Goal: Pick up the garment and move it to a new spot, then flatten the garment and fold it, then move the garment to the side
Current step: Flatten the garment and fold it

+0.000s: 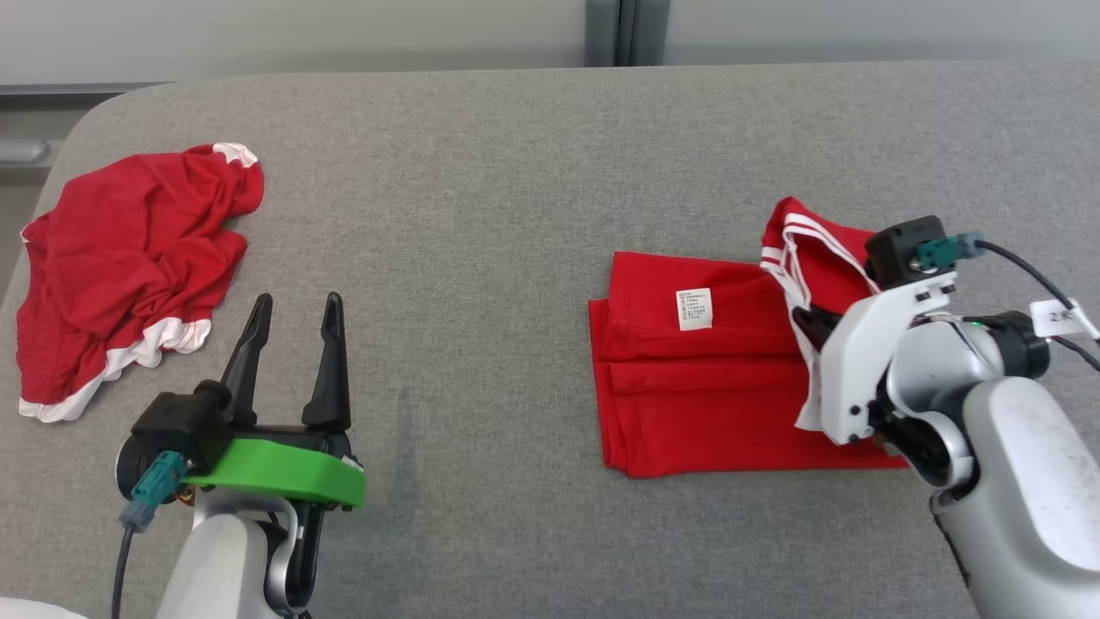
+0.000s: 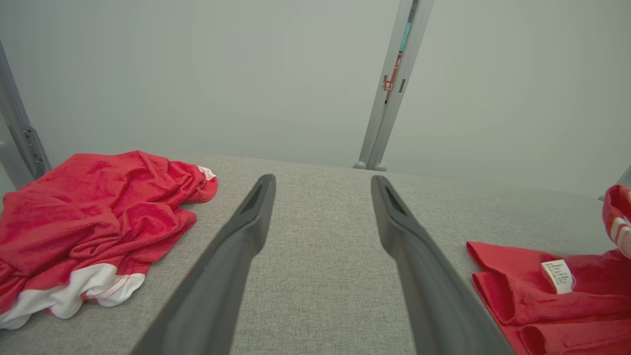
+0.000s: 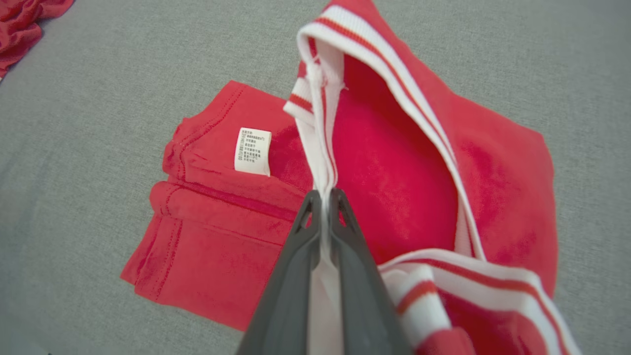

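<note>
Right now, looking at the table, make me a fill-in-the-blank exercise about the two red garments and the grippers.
1. The right gripper is shut on the folded garment's trim, which is ___ with red stripes.
2. The left gripper has its jaws ___, holding nothing.
3. The crumpled garment lies on the table at the robot's ___.
Missing words: white; open; left.
</note>
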Available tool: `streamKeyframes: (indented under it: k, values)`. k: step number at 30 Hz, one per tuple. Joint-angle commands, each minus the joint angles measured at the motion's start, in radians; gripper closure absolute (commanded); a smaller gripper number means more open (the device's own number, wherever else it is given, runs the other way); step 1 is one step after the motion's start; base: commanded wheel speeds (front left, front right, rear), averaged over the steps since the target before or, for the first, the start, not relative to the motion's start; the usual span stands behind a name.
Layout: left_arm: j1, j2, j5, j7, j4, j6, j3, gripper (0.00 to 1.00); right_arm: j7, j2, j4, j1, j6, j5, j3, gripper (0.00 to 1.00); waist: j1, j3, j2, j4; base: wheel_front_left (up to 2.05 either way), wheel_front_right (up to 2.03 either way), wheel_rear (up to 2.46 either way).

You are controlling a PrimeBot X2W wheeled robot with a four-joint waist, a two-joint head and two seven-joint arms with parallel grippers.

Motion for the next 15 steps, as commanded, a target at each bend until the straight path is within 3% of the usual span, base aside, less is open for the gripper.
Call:
streamKeyframes:
  k: [1,8,15]
  values:
    - [0.004,0.004,-0.003,-0.003,0.002,-0.002,-0.002,0.00,-0.011,0.011,0.022,-0.024,0.000,0.005,0.028,1.00,0.0000,0.000,0.0000,0.005,0.00,0.00,0.00]
    - [0.003,-0.003,-0.008,-0.003,0.009,-0.002,-0.021,0.00,-0.049,0.067,0.156,-0.100,0.000,0.036,0.157,1.00,0.0000,-0.003,0.0000,0.027,0.00,0.00,0.00]
    - [-0.006,-0.004,-0.006,-0.003,0.013,-0.002,-0.026,0.00,-0.103,0.104,0.275,-0.164,0.000,0.041,0.206,1.00,0.0000,0.007,0.0000,0.036,0.00,0.00,0.00]
